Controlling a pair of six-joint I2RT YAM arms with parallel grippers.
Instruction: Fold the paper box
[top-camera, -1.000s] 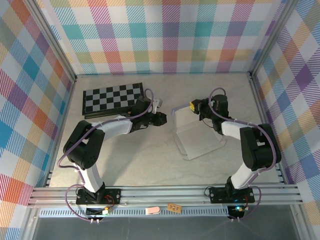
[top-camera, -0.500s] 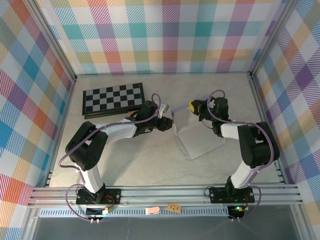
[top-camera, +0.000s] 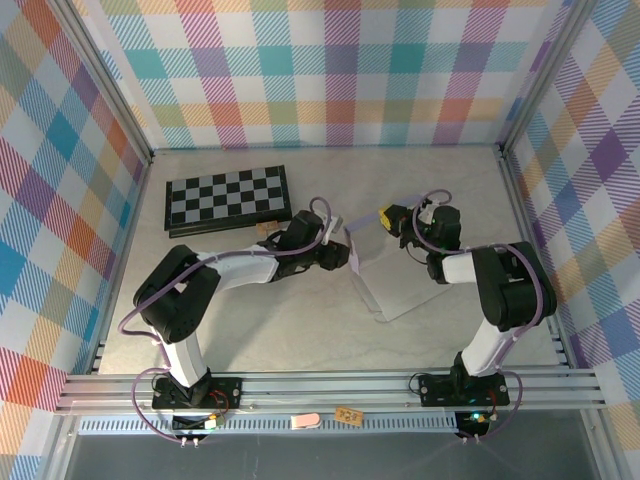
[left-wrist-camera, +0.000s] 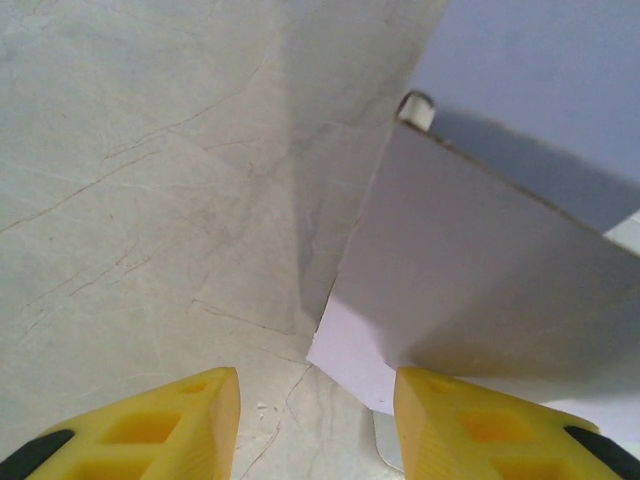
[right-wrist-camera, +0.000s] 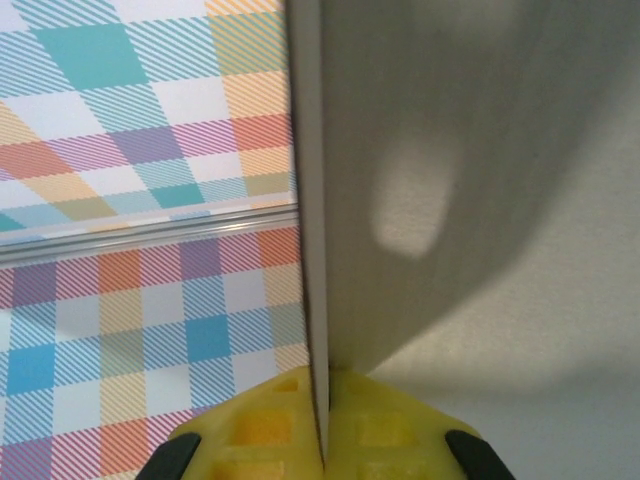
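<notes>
The paper box (top-camera: 398, 272) lies right of centre on the table, one panel flat and its far-left flap raised. My right gripper (top-camera: 383, 215) is shut on that raised flap. In the right wrist view the card's edge (right-wrist-camera: 308, 200) runs straight down between the closed yellow fingers (right-wrist-camera: 250, 430) of that gripper (right-wrist-camera: 322, 425). My left gripper (top-camera: 340, 257) is at the box's left edge, open. In the left wrist view a pale lavender corner (left-wrist-camera: 355, 360) of the paper box (left-wrist-camera: 480, 270) lies on the table between the spread fingertips of the left gripper (left-wrist-camera: 318, 430).
A black-and-white checkerboard (top-camera: 228, 198) lies at the back left, behind the left arm. Plaid walls enclose the table on three sides. An aluminium rail (top-camera: 330, 388) carrying both arm bases runs along the near edge.
My left gripper has shifted slightly right, close by the box's left edge. The right gripper has kept its hold, and the raised flap now stands steeper.
</notes>
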